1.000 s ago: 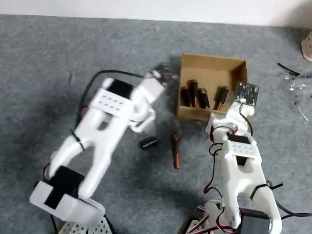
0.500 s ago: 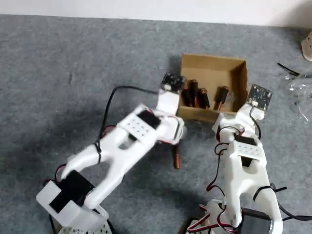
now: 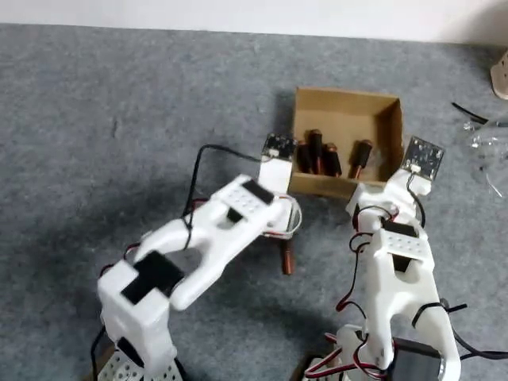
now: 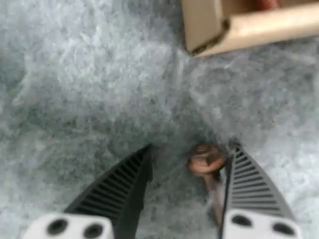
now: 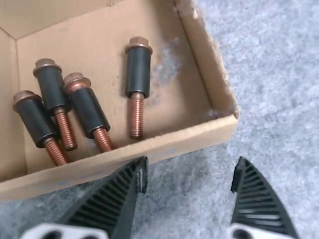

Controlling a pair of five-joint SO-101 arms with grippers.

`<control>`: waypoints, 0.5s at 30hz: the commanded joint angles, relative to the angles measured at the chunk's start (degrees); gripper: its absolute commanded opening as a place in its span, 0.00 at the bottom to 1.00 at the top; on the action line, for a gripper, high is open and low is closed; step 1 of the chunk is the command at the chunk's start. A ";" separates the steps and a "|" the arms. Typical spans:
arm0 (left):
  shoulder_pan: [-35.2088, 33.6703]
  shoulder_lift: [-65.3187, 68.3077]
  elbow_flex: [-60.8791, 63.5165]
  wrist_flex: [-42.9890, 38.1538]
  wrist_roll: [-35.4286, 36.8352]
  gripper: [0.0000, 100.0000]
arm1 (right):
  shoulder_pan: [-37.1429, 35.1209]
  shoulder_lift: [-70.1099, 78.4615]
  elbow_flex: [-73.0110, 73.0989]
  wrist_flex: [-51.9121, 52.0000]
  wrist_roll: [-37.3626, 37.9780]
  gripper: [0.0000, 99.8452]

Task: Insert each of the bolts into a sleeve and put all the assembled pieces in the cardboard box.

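Bolt (image 4: 205, 159) sits inside the spread left gripper (image 4: 191, 148), seemingly ungripped, near the cardboard box (image 4: 249, 25); right gripper (image 5: 191, 162) gapes empty

- Left arm (image 3: 214, 238) extends diagonally forward, wrist tipped down; left pincer (image 4: 189, 153) hangs low with jaws spread wide.
- Right arm (image 3: 394, 270) extends straight ahead; right pincer (image 5: 191, 167) likewise has jaws apart.

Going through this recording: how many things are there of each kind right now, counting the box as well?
Cardboard box: 1
Bolts in sleeves, all lying inside the box: 4
Loose bolt with no sleeve on it, outside the box: 1
Loose sleeve with no bolt in it, outside the box: 1
Total: 7
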 commanded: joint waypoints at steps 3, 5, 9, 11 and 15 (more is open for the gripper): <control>-1.89 9.45 -13.49 13.10 0.44 0.23 | 0.40 -0.31 -1.89 -2.95 -0.53 0.25; -2.33 11.56 -15.78 15.74 0.44 0.22 | 0.13 -0.31 -1.89 -2.95 -0.44 0.25; -2.33 14.02 -19.12 20.40 0.18 0.08 | 0.13 -0.31 -1.89 -2.95 -0.44 0.25; -2.33 14.64 -20.18 22.15 0.00 0.00 | 0.13 -0.31 -1.89 -2.95 -0.44 0.25; -2.77 14.20 -20.35 22.86 -0.09 0.01 | 0.13 -0.31 -1.89 -2.95 -0.44 0.25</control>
